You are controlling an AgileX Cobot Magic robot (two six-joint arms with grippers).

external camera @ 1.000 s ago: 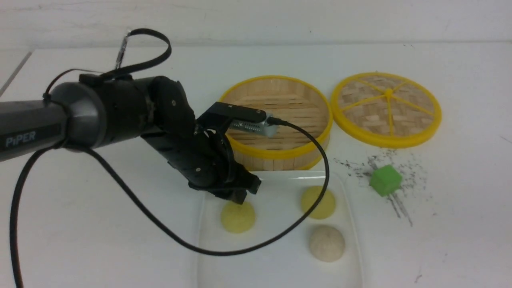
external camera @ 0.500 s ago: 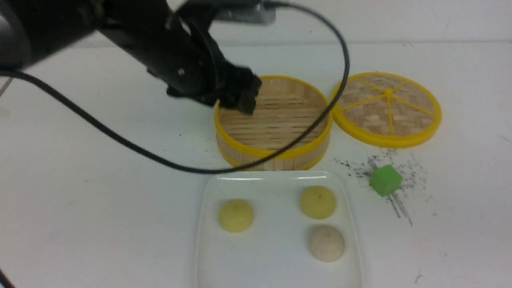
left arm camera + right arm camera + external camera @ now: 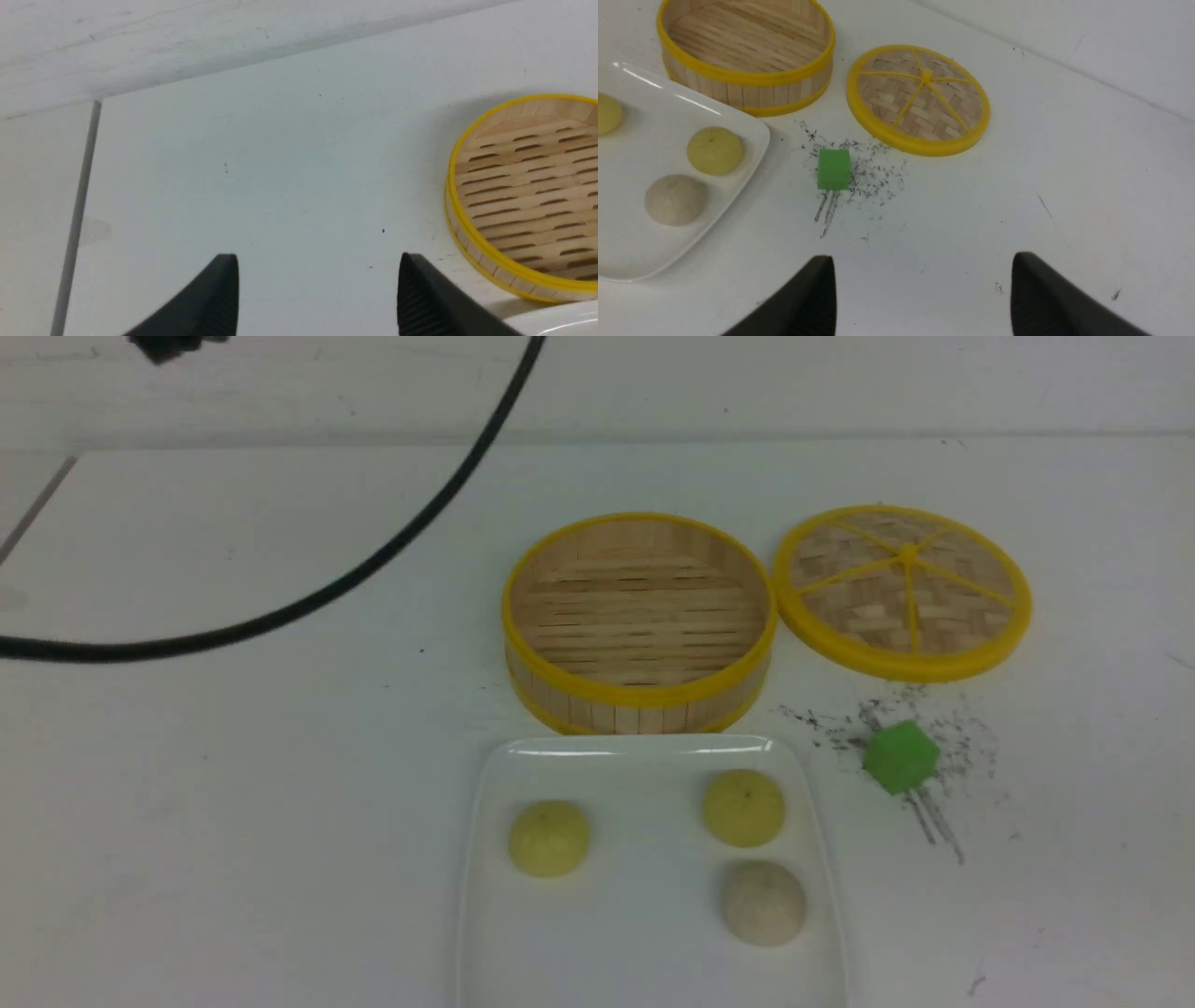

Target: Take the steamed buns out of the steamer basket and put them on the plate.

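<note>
Three steamed buns lie on the white plate (image 3: 644,952): a pale yellow one (image 3: 549,838) at its left, another yellow one (image 3: 743,807) at its right, and an off-white one (image 3: 763,903) in front of that. The steamer basket (image 3: 639,695) behind the plate holds nothing on its slatted floor. My left gripper (image 3: 317,280) is open over bare table to the left of the basket (image 3: 472,252), nothing between its fingers. My right gripper (image 3: 922,284) is open over bare table to the right of the plate (image 3: 747,140). Only the tips of my left gripper's jaws show in the front view.
The woven lid (image 3: 902,588) with yellow spokes lies flat to the right of the basket. A green cube (image 3: 899,757) sits on a patch of dark scuff marks right of the plate. A black cable (image 3: 308,602) hangs across the left side of the table.
The left arm has lifted off the plate, leaving the left yellow bun there, and swung up and away to the far left, mostly out of the front view. Only its cable and fingertips still show.
</note>
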